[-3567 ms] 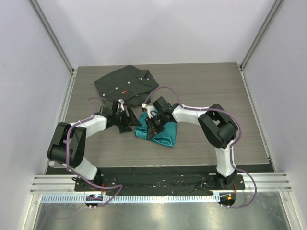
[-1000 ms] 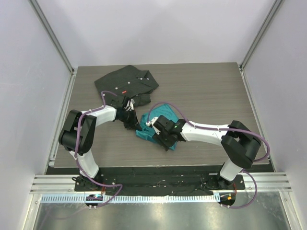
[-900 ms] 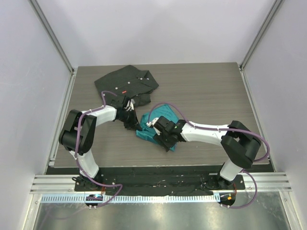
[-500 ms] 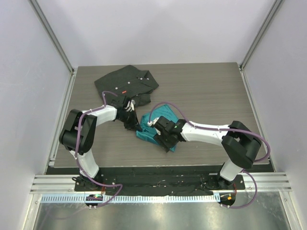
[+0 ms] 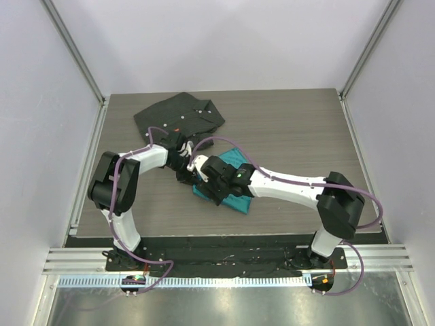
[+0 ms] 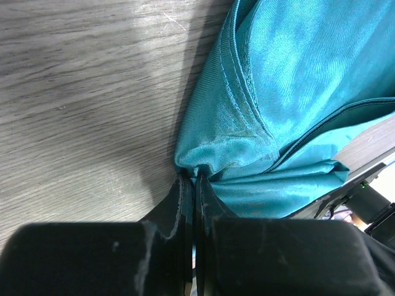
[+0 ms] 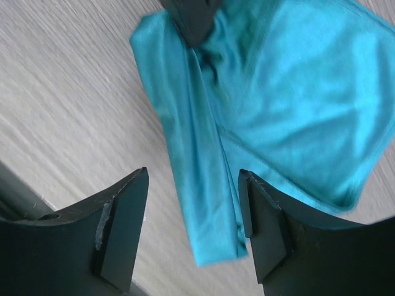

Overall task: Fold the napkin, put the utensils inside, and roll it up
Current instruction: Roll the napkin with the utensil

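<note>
The teal napkin (image 5: 237,201) lies folded and bunched on the table between both arms. My left gripper (image 6: 193,179) is shut on a puckered corner of the napkin (image 6: 290,80), low against the wood; from above this gripper (image 5: 187,171) sits at the cloth's left edge. My right gripper (image 7: 192,213) is open, its jaws wide apart astride a narrow folded strip of the napkin (image 7: 296,92), not pinching it. In the top view the right gripper (image 5: 207,185) hovers over the cloth's left part, close to the left gripper. The utensils are out of view.
A black buttoned shirt (image 5: 178,117) with a small red tag lies crumpled at the back left of the table (image 5: 306,129). White walls and metal posts close in the back and sides. The arms' base rail runs along the near edge.
My right gripper has opened wider and risen over the napkin, still close to the left gripper. The left gripper has closed on the corner and barely shifted.
</note>
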`<state>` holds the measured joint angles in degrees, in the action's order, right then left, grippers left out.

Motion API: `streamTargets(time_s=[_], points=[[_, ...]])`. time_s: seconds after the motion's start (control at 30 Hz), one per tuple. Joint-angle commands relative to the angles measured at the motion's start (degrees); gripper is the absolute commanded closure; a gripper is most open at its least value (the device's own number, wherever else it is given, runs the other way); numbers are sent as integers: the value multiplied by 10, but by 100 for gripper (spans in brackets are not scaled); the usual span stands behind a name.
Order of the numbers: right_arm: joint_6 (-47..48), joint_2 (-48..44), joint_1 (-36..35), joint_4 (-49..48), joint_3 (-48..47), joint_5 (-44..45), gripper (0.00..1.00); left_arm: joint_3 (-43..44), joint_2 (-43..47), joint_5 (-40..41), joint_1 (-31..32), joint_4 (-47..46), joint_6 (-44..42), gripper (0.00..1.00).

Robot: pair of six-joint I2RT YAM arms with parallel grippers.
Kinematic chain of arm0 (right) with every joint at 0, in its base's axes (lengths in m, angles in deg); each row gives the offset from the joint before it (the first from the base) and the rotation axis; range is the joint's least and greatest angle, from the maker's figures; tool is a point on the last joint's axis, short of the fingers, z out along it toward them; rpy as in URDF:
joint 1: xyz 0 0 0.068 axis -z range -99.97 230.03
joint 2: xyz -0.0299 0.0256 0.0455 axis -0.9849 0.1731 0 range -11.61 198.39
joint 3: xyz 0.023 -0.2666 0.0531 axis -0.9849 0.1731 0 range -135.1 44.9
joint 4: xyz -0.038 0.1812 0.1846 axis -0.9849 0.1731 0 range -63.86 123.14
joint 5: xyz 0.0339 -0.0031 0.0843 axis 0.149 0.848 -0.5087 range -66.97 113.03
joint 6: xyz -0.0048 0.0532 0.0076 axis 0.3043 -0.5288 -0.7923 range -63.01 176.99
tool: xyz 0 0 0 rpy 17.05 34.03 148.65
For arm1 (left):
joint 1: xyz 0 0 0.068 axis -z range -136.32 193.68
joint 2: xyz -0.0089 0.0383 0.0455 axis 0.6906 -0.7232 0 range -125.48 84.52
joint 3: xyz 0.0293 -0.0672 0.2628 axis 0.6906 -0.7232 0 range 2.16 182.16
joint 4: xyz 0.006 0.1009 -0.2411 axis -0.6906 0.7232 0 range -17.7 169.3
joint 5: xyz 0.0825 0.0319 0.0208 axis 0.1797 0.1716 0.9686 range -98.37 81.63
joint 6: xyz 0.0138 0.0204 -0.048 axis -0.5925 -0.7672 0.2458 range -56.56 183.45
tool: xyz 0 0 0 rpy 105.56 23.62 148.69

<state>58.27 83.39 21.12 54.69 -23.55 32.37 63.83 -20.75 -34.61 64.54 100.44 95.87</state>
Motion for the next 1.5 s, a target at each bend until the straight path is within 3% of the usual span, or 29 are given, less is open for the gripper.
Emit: streamTargets(time_s=[0.0,0.4,0.6,0.7,0.73,0.9,0.93,1.03,1.27,1.47], points=[[46,49,-2,-69,-20,1,34,13,-17,10,1,38,-23,100],[51,115,-1,-94,-19,-51,41,26,-25,7,1,45,-28,100],[31,129,15,-86,2,-86,58,20,-15,-4,1,31,-26,100],[22,128,20,-84,18,-135,66,20,-4,0,1,24,-18,89],[21,128,22,-83,25,-144,67,20,2,11,0,23,-18,78],[5,124,34,-80,39,-215,73,-1,54,36,-22,7,-1,51],[2,123,35,-81,42,-241,74,-7,64,40,-27,3,3,40],[-7,118,42,-80,47,-280,75,-33,103,69,-42,-6,11,27],[-30,126,74,-90,52,-395,77,-118,198,156,-56,-45,36,23],[-55,156,129,-102,45,-500,77,-189,277,107,-47,-154,35,25]])
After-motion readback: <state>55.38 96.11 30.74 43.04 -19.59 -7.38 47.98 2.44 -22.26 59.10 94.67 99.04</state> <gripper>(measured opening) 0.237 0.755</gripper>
